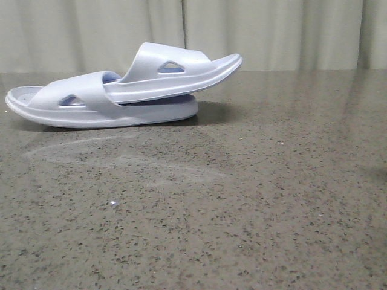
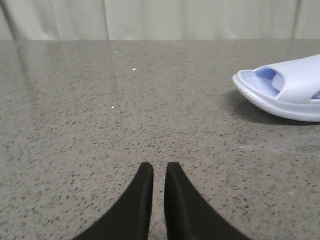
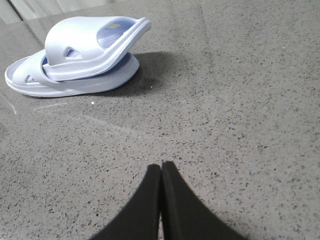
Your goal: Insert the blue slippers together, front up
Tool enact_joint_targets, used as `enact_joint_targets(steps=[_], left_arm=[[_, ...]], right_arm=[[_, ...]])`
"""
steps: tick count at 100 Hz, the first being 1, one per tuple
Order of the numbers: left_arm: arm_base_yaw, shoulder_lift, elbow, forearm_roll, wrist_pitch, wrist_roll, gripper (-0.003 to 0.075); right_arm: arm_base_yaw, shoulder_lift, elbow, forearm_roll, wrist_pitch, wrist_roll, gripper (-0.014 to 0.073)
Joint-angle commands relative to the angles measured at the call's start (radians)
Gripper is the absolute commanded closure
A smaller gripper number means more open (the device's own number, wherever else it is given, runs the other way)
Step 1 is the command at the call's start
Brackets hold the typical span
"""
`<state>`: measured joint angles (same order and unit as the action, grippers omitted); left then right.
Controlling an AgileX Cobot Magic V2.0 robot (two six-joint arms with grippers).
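Note:
The two pale blue slippers lie at the back left of the table. The lower slipper (image 1: 91, 107) lies flat. The upper slipper (image 1: 181, 71) has one end tucked under the lower one's strap and tilts up to the right. The pair also shows in the right wrist view (image 3: 80, 60), and one end of the lower slipper shows in the left wrist view (image 2: 285, 95). My left gripper (image 2: 159, 170) is empty, its fingers almost together with a thin gap, well away from the slipper. My right gripper (image 3: 161, 167) is shut and empty, far from the pair. Neither gripper shows in the front view.
The dark speckled stone table (image 1: 242, 199) stretches out in front of the slippers. A pale curtain (image 1: 272, 30) hangs behind the table's far edge. A tiny white speck (image 1: 113, 205) lies on the table.

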<state>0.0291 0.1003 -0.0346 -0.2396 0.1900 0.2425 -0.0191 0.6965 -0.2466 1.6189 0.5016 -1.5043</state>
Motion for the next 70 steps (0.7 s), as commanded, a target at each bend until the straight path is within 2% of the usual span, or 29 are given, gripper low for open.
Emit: enact_joint_targets(steps=[1, 8, 22, 35, 70], left_arm=[[0.007, -0.047, 0.015, 0.193, -0.079, -0.222, 0.0705], [0.007, -0.072, 0.049, 0.225, -0.102, -0.27, 0.0705], [0.005, -0.082, 0.048, 0.225, -0.069, -0.27, 0.0705], [0.005, -0.082, 0.046, 0.127, -0.069, -0.27, 0.0705], [0.005, -0.082, 0.046, 0.123, -0.069, -0.27, 0.0705]], right_arm=[[0.0, -0.005, -0.024, 0.036, 0.028, -0.012, 0.0683], [0.0, -0.005, -0.024, 0.036, 0.028, -0.012, 0.0683], [0.0, -0.005, -0.024, 0.036, 0.028, -0.012, 0.0683], [0.0, -0.005, -0.024, 0.036, 0.028, -0.012, 0.0683], [0.0, -0.005, -0.024, 0.036, 0.028, -0.012, 0.0683]])
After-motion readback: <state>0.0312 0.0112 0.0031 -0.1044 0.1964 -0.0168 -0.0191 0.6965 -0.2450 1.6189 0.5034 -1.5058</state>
